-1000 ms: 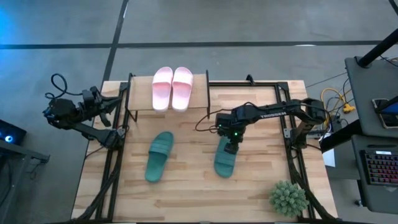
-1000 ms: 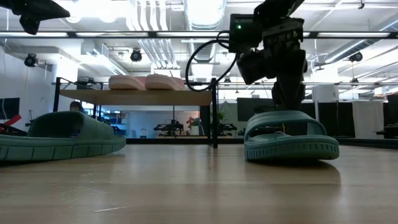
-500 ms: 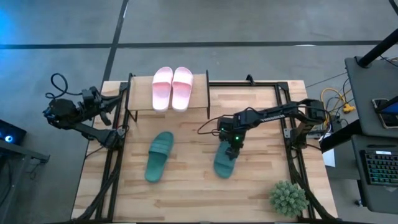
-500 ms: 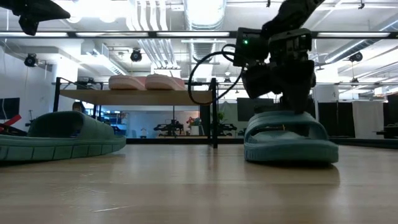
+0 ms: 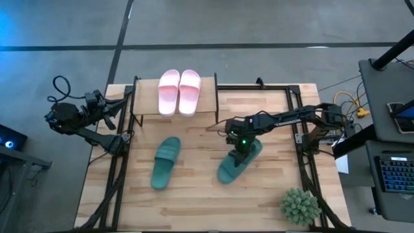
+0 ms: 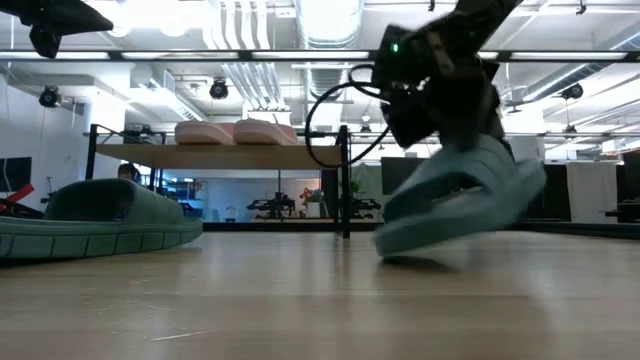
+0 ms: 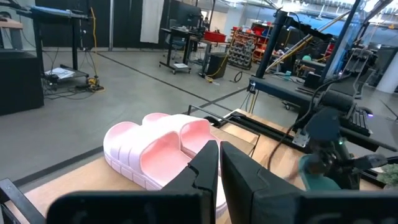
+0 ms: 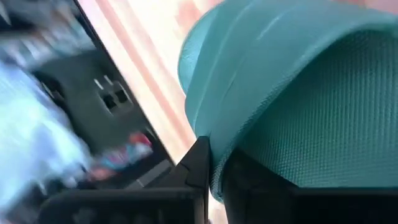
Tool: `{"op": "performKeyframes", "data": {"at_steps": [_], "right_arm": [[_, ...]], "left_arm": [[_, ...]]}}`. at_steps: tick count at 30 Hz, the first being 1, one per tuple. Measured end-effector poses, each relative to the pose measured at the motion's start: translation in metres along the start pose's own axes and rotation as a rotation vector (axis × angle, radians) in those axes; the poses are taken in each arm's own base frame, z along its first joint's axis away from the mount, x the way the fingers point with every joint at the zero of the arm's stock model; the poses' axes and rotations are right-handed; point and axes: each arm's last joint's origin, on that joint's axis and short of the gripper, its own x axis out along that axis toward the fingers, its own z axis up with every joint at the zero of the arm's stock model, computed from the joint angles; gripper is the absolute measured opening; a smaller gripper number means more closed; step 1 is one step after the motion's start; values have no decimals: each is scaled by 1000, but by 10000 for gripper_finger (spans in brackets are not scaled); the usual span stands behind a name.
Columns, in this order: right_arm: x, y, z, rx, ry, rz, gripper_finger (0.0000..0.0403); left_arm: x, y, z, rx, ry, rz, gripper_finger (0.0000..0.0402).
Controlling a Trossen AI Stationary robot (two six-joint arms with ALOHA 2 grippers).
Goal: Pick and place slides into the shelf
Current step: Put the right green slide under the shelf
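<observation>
Two pink slides (image 5: 179, 91) lie side by side on the shelf (image 5: 207, 103) at the table's far side. A teal slide (image 5: 165, 162) lies flat on the tabletop in front of the shelf. To its right, my right gripper (image 5: 242, 147) is shut on a second teal slide (image 5: 237, 163), which stands tilted with one end raised. My left gripper (image 7: 218, 163) hangs shut beyond the table's far left corner, higher than the shelf top, and touches nothing. My right gripper pinches an edge of the teal slide (image 8: 214, 163) between its two fingers, at the slide's strap. The fingers slant down from the far right. The slide is tilted, with its near end (image 6: 395, 243) resting on the table.
A spiky green plant (image 5: 299, 206) stands at the table's near right corner. Black frame rails (image 5: 304, 162) run along the table's left and right sides. Bare wood lies between the two teal slides and in front of them.
My right gripper has shut on the teal slide's strap and tipped and rolled. The slide's far end has lifted and swung toward the table's right edge. Its near end has stayed on the table, so the slide now lies slanted and tilted.
</observation>
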Motion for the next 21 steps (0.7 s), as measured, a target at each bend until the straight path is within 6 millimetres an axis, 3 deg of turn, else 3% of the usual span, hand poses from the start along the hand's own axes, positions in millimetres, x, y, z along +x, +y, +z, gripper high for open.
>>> {"op": "performKeyframes", "data": {"at_steps": [8,12,17,21], "right_arm": [[-23,17,6,267,-402,180,14],[-32,16,1,485,-668,237,14],[-24,19,-7,752,-941,410,14],[1,21,-9,919,-1030,459,13]], "left_arm": [[0,0,-1,9,5,2,4],[0,0,-1,12,7,3,4],[0,0,-1,15,9,2,4],[0,1,-4,40,28,5,4]]}}
